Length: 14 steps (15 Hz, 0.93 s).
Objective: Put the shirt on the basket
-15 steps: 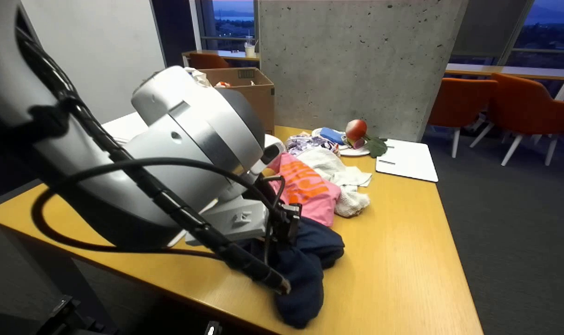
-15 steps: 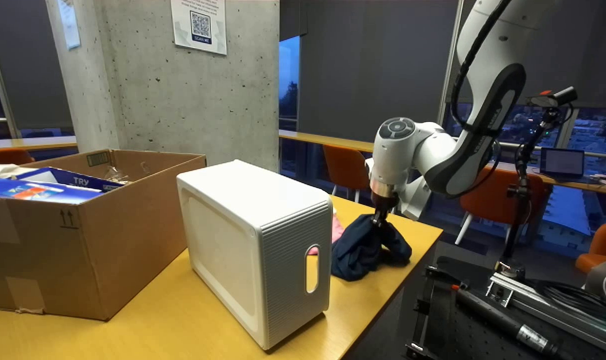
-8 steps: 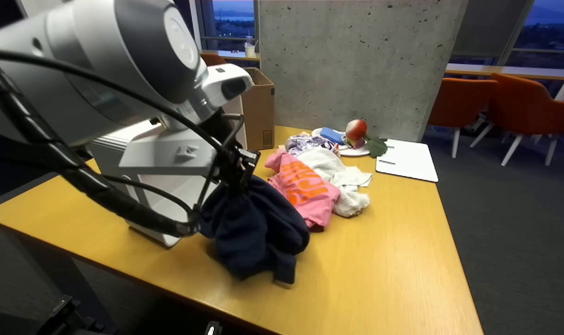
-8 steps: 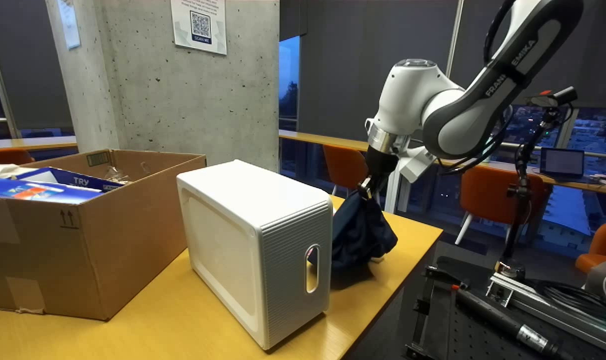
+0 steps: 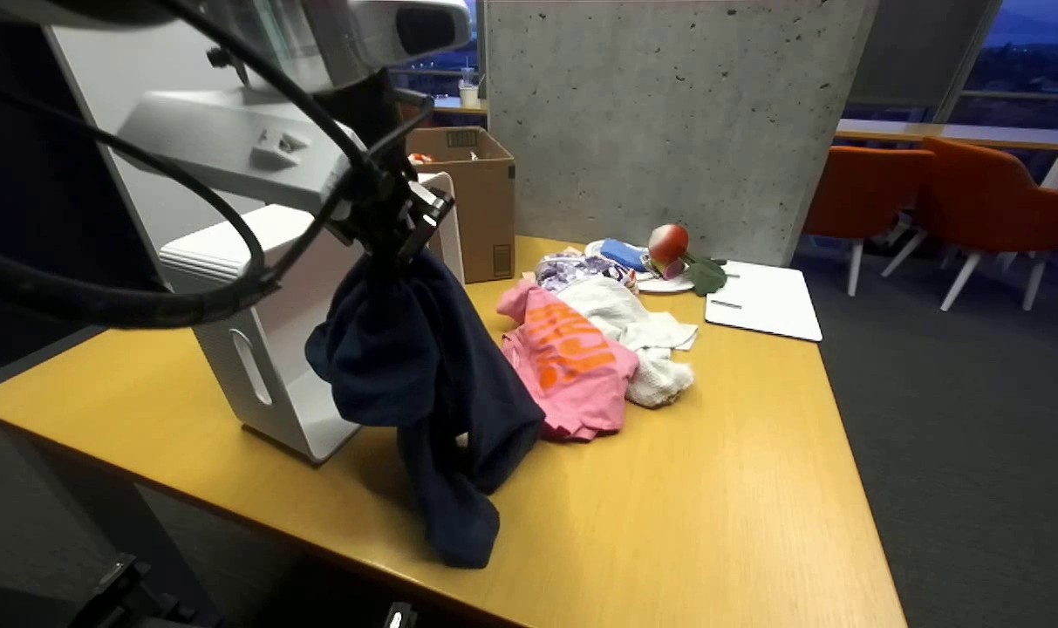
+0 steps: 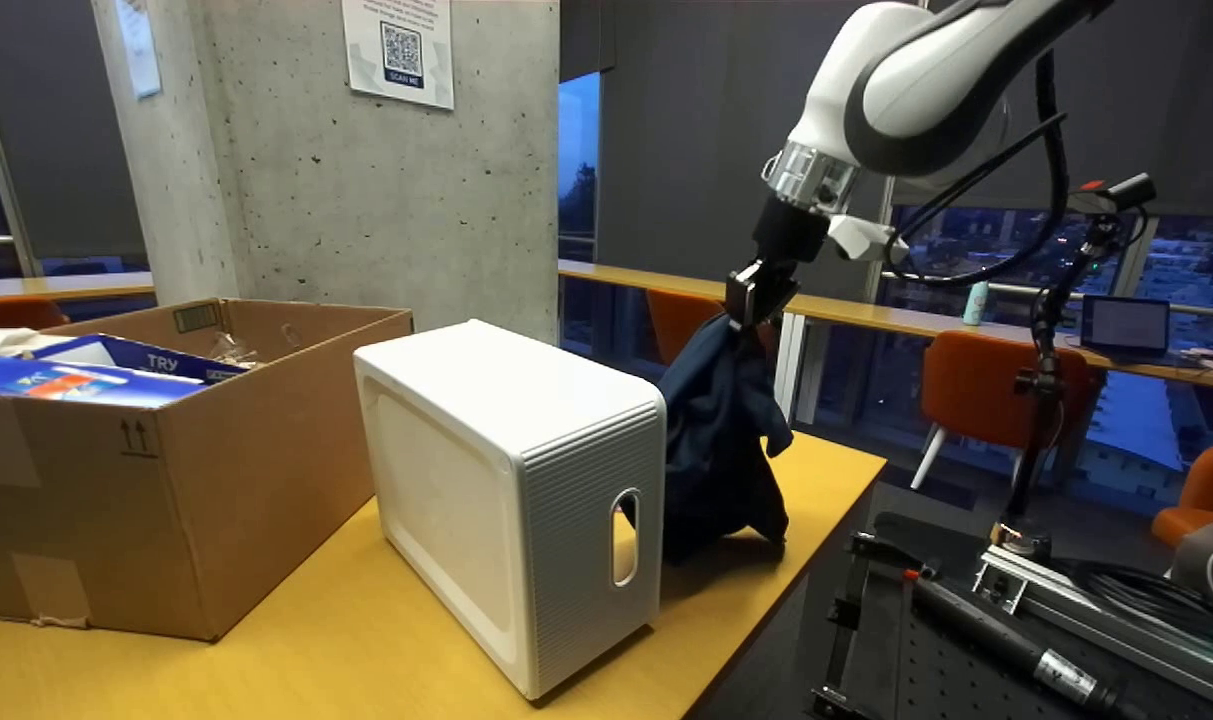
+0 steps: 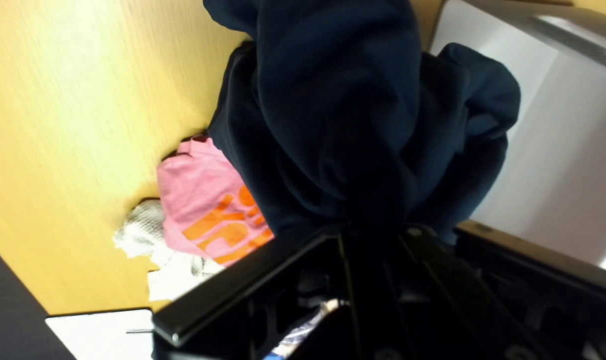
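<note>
The dark navy shirt (image 5: 441, 366) hangs from my gripper (image 5: 395, 262), bunched at the fingertips, its long limp end dangling low over the table. I cannot tell whether that end touches the tabletop. In the wrist view the shirt (image 7: 337, 100) fills the middle, just beyond my gripper (image 7: 372, 227). The white basket (image 5: 289, 331) lies on its side, its open face toward the shirt. The shirt hides part of that opening. In an exterior view the basket (image 6: 506, 400) stands in front of part of the shirt (image 6: 721, 430), and my gripper (image 6: 751, 315) is above and beyond it.
A pink and orange garment (image 5: 572, 366) lies right of the shirt, against a white cloth (image 5: 659, 379). Behind are a purple patterned cloth (image 5: 581, 269), a toy vegetable (image 5: 668, 242) and a whiteboard (image 5: 764, 296). A cardboard box (image 6: 276, 480) stands beside the basket.
My gripper has lifted the shirt off the table and carried it up and toward the basket's open side. The shirt now hangs longer. The pink garment shifted slightly; the basket has not moved.
</note>
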Available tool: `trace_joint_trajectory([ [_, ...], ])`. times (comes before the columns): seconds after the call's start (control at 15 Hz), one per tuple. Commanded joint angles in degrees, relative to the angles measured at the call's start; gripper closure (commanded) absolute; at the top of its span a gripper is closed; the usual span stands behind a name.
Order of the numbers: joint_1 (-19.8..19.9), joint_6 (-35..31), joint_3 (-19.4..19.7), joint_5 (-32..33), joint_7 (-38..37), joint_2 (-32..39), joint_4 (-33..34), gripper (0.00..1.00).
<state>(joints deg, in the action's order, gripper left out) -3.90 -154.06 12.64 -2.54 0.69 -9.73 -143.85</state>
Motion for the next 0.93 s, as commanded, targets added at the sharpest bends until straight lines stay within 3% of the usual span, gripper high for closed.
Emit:
trace_joint_trajectory([
  [0.0, 2.5, 10.5, -1.6, -6.3, 3.4, -8.4, 0.9, 0.98],
  [0.27, 6.1, 23.8, -2.7, -5.1, -1.4, -13.4, 4.1, 0.98],
  [0.6, 7.6, 34.5, -1.3, -8.6, -3.0, -8.4, 8.6, 0.98],
  [0.87, 10.2, 31.5, -1.4, -8.5, -5.9, 0.7, 9.1, 0.98],
])
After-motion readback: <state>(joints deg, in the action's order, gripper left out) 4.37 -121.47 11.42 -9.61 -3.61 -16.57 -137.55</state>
